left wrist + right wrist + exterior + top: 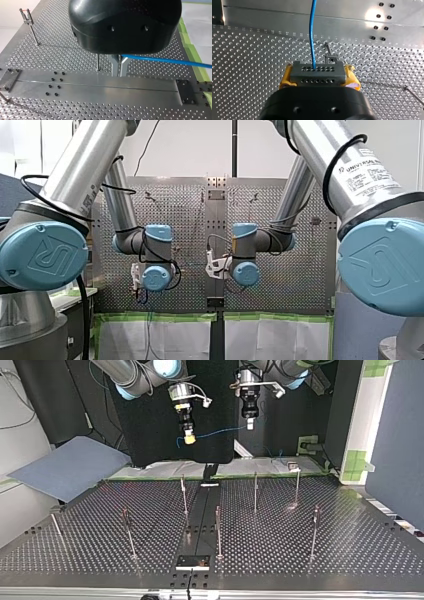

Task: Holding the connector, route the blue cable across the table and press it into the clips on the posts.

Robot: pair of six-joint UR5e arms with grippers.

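Observation:
The blue cable [215,434] hangs in the air between my two grippers, well above the table [350,545]. My right gripper [189,436], at the top view's left, is shut on the grey connector [317,71], held between its yellow pads [284,80]. From the connector the cable [313,32] runs straight ahead. My left gripper [118,73] has its metal fingers [113,66] shut on the cable [162,60], which leaves sideways. Thin posts with clips [184,492] stand on the perforated table below.
Several more posts [255,491] [218,530] [315,530] stand spread across the table. A smooth metal strip [100,85] with screw holes runs down its middle. One clip post [329,56] lies just beyond the connector, another [30,27] far off beside my left gripper.

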